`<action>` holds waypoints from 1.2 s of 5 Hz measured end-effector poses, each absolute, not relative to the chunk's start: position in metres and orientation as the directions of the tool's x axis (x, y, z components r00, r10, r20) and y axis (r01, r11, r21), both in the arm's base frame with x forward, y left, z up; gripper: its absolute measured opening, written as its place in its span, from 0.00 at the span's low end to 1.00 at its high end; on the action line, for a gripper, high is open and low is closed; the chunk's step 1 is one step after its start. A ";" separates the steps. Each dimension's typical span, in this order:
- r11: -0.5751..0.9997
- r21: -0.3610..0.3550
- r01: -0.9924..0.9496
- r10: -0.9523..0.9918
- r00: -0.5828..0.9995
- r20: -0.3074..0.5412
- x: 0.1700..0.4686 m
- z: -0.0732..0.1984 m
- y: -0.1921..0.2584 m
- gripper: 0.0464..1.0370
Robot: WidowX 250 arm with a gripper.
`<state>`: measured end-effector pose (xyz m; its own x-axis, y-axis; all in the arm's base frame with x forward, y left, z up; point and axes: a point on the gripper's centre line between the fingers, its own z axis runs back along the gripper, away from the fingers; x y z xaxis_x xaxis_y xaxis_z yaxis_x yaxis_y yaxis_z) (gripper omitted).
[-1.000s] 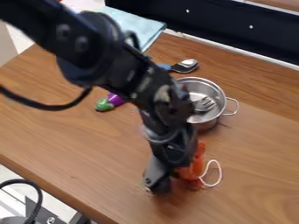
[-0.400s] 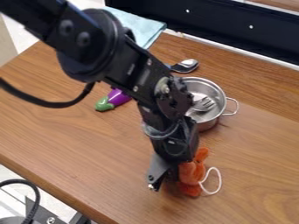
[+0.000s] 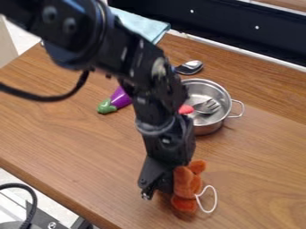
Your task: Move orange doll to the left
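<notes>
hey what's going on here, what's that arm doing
A robot arm has its gripper down by the wooden table, closed on the orange doll, holding it. Farther back lie a toy eggplant and a metal pot with a fork in it.

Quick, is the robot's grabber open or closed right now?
Gripper: closed on the orange doll, holding it.
</notes>
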<state>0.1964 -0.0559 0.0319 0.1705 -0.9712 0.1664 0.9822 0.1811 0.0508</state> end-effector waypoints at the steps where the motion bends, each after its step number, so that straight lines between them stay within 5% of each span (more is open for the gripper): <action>1: 0.261 0.028 0.965 -0.949 0.251 0.191 0.205 0.046 -0.053 0.31; 3: 0.349 -0.040 0.936 -0.910 0.349 0.224 0.219 0.070 -0.051 0.31; 6: 0.368 -0.079 0.926 -0.907 0.377 0.190 0.199 0.060 -0.028 0.31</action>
<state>0.1991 -0.0277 0.0596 0.3765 -0.9067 0.1898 0.9264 0.3681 -0.0793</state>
